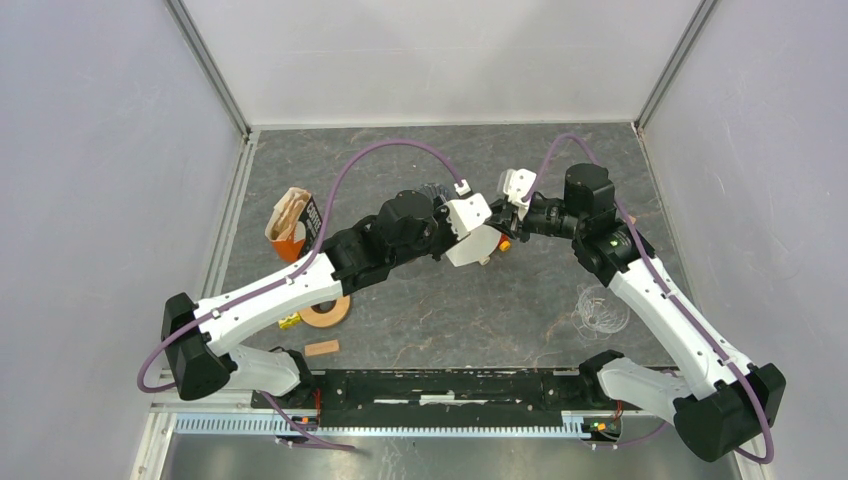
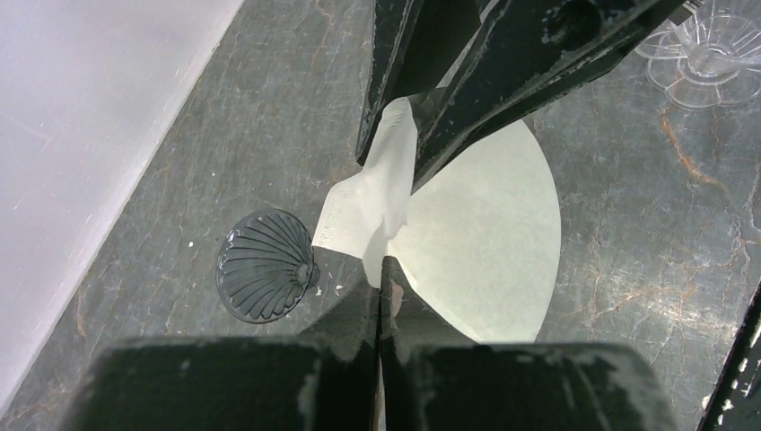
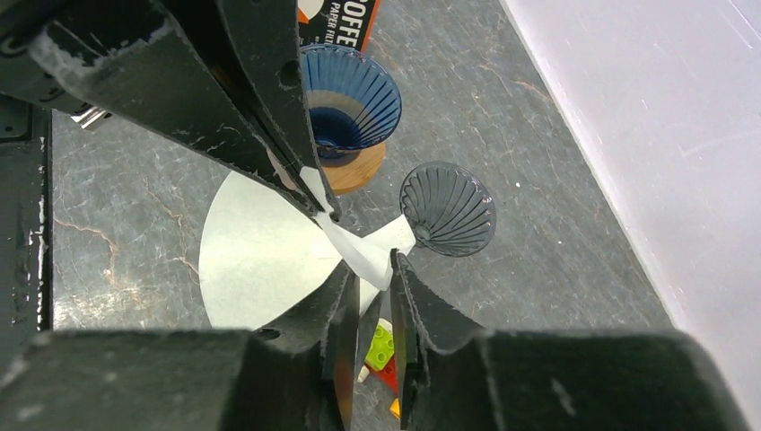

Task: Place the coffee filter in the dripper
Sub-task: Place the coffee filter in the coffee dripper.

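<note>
The white coffee filter [image 2: 485,233] hangs above the table, a fan-shaped paper with a folded flap. My left gripper [image 2: 384,262] is shut on its pointed end. My right gripper [image 3: 375,269] faces it from the other side, its jaws narrowed to a small gap around the flap [image 3: 363,251]. Below them a dark ribbed dripper [image 2: 265,265] lies on its side. A blue dripper [image 3: 348,101] stands on a wooden base. A clear dripper [image 1: 603,310] stands at the right of the table. From above, the filter [image 1: 470,248] shows between both wrists.
The coffee filter box [image 1: 295,222] stands at the left near the wall. A wooden ring [image 1: 325,312] and a small wooden block [image 1: 322,348] lie near the left arm. Coloured toy bricks [image 3: 379,346] lie under my right gripper.
</note>
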